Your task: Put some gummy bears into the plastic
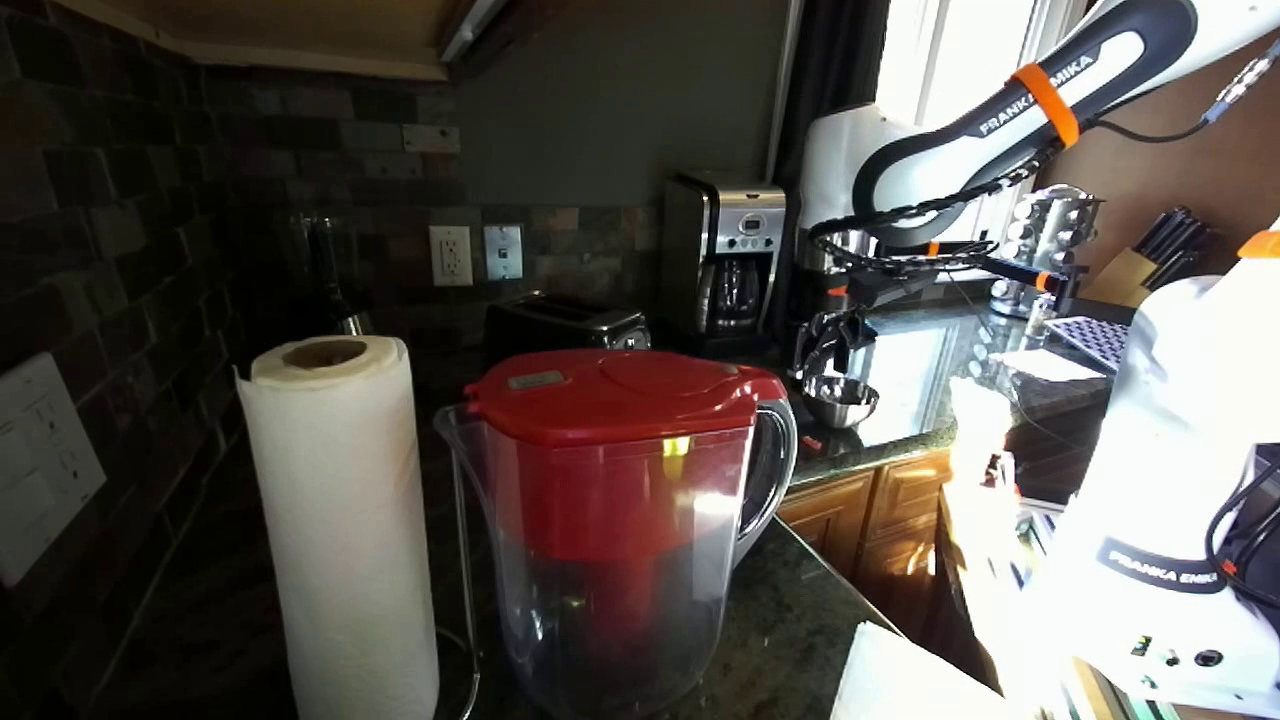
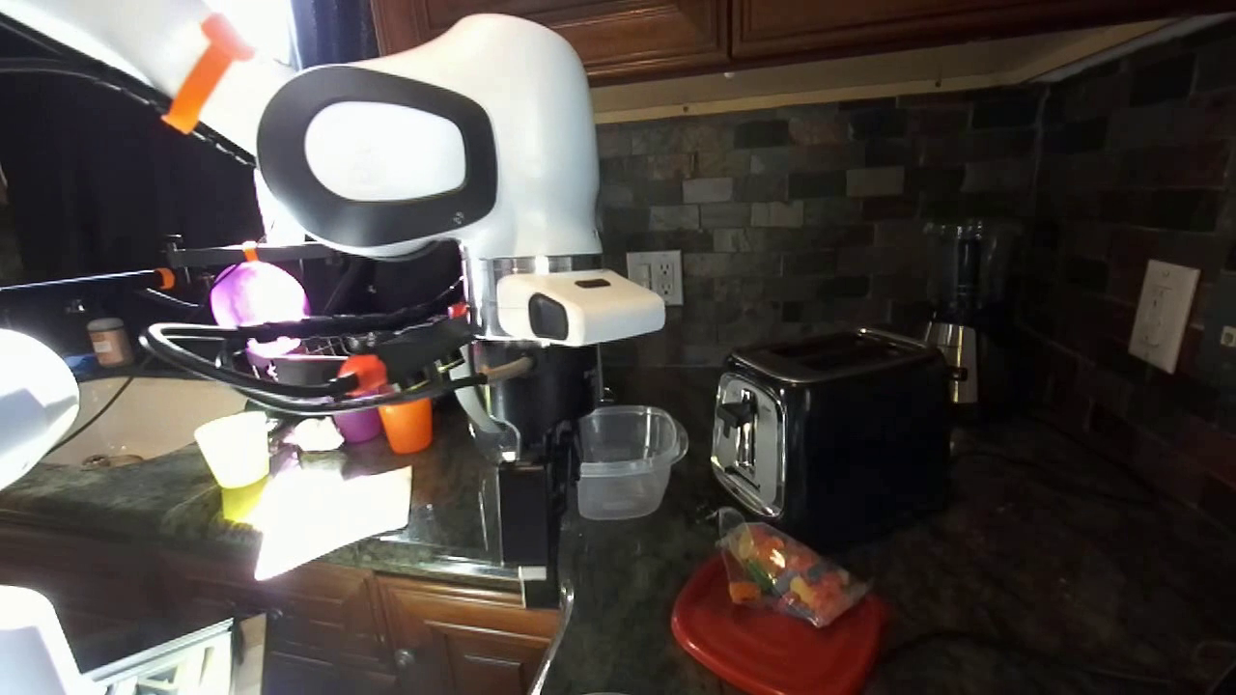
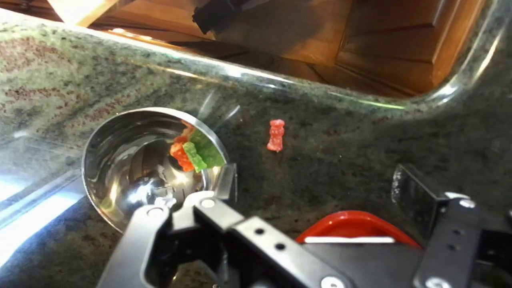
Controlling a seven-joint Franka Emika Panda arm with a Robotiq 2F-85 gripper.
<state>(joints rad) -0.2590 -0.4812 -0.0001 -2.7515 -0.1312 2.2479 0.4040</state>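
Arm point(image 2: 536, 145) bent over counter point(image 3: 340, 172), wrist point(image 2: 589, 314) downward, jaws spread near gummy bear point(image 3: 276, 136)

You have a bowl point(image 3: 110, 152) of mirror-bright metal, a gummy bear point(image 3: 276, 136) that looks rough and grainy, a worktop point(image 3: 328, 168) of glossy stone, a container point(image 2: 623, 494) in smooth clear plastic, a lid point(image 2: 763, 647) in shiny plastic, matt paper towels point(image 1: 350, 540) and glossy wooden cabinets point(image 2: 463, 627).

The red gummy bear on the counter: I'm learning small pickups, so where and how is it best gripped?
Probably across the middle of the red gummy bear, from above: it lies on the counter, longer than wide, its long sides roughly facing the jaws of the open gripper. Keep clear of the bowl nearby.
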